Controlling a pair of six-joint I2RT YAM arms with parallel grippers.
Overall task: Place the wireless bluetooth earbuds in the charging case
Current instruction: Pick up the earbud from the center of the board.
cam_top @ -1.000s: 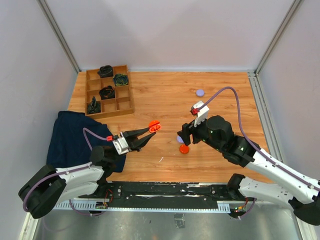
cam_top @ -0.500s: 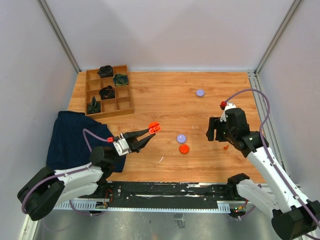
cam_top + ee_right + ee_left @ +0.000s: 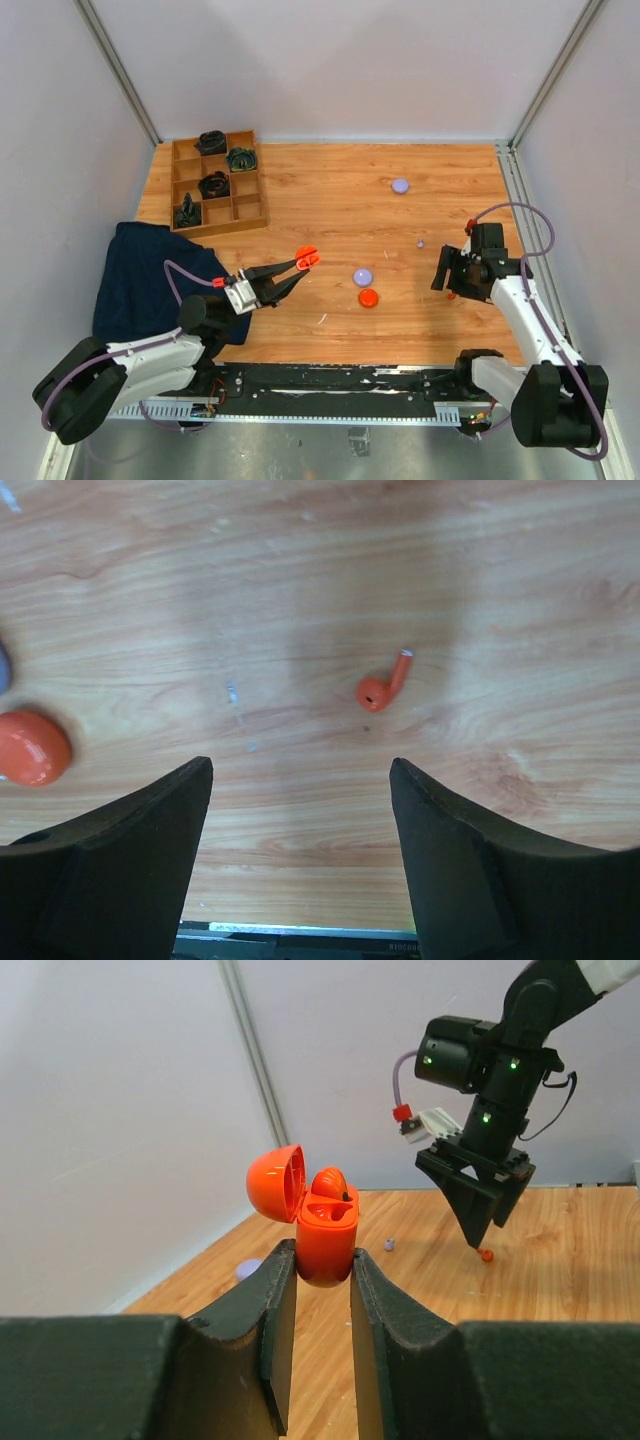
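Note:
My left gripper (image 3: 305,258) is shut on the open orange-red charging case (image 3: 308,253), holding it above the table. In the left wrist view the case (image 3: 328,1240) is upright with its lid (image 3: 278,1180) flipped back, and one orange-red earbud (image 3: 331,1182) sits in it. My right gripper (image 3: 446,281) is open and empty, low over a loose orange-red earbud (image 3: 385,685) that lies on the wood just ahead of its fingertips (image 3: 195,780). A tiny lavender earbud (image 3: 420,243) lies farther back.
A lavender disc (image 3: 363,277) and an orange-red disc (image 3: 368,297) lie mid-table, with another lavender disc (image 3: 401,185) at the back. A wooden compartment tray (image 3: 250,212) with black coiled bundles stands back left. A dark blue cloth (image 3: 140,270) lies at the left.
My right arm has swung from the middle of the table to the right side and now hangs over the loose orange-red earbud. My left gripper has kept the case almost still.

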